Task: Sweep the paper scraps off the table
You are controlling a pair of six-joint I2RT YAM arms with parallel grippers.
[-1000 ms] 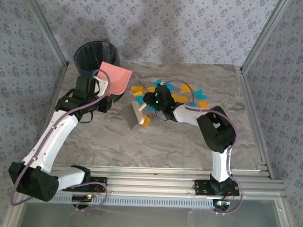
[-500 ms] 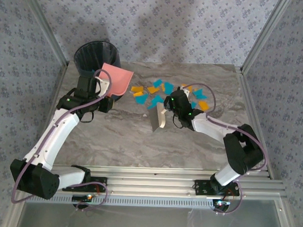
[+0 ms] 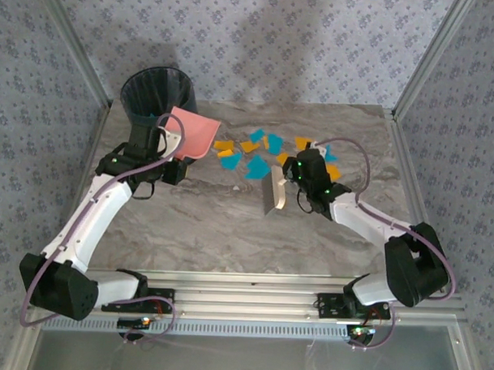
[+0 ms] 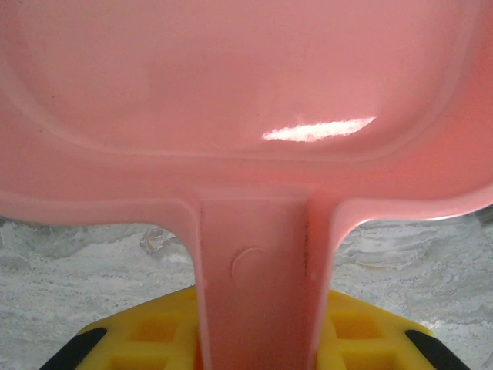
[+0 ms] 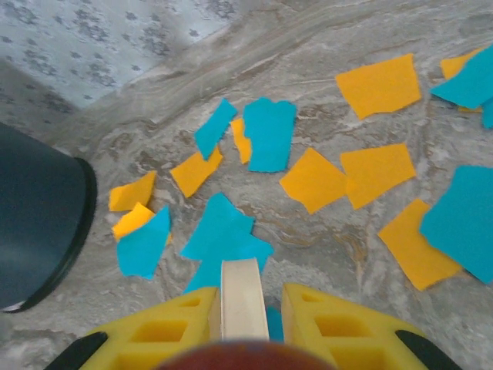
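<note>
Clenched: dustpan [image 3: 194, 132] in left gripper [image 4: 262, 339], brush [image 3: 273, 196] in right gripper [image 5: 241, 312]. By a fast stroke, paper scraps [image 5: 312, 179] could be scattered over the desk.

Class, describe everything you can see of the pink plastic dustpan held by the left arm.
The pink plastic dustpan is glossy, a shallow tray with a raised rim and a flat handle bearing a round moulded mark. The left gripper is shut on that handle between yellow fingers. It is held tilted at the far left of the marbled table, beside the black round bin. No paper scraps lie on it.
</note>
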